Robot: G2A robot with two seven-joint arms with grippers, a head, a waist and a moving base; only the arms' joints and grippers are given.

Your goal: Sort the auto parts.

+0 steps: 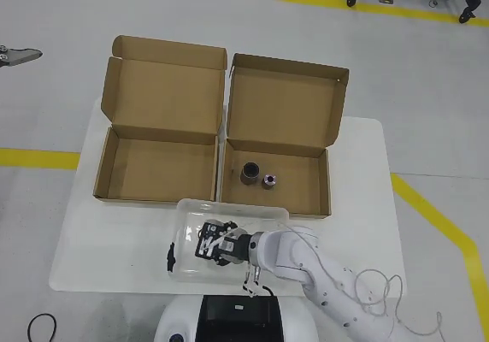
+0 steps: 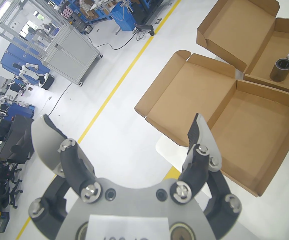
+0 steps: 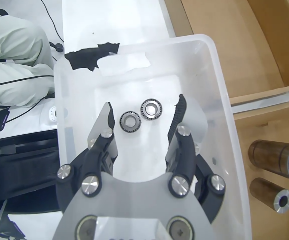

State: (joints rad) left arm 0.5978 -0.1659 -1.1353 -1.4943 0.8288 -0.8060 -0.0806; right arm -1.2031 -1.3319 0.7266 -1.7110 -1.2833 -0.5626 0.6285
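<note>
The bin (image 3: 219,81) is clear, glossy plastic with a torn strip of matt black tape (image 3: 89,56) on its rim, and the bearing (image 3: 130,121) and second bearing (image 3: 151,109) inside it are bright polished metal. The left box (image 1: 155,167) and right box (image 1: 296,184) are plain matt brown cardboard on a smooth white table (image 3: 109,8). The large cylinder (image 3: 272,157) and small cylinder (image 3: 264,191) are dull dark metal with bright machined end faces, and the right gripper (image 3: 145,103) has black ribbed rubber pads (image 3: 177,116), a satin grey metal plate and shiny screws.

Right claw (image 1: 206,242) over clear bin (image 1: 227,203); dark sleeve (image 1: 250,173), small bushing (image 1: 268,179) in rt cardboard box (image 1: 300,186)
</note>
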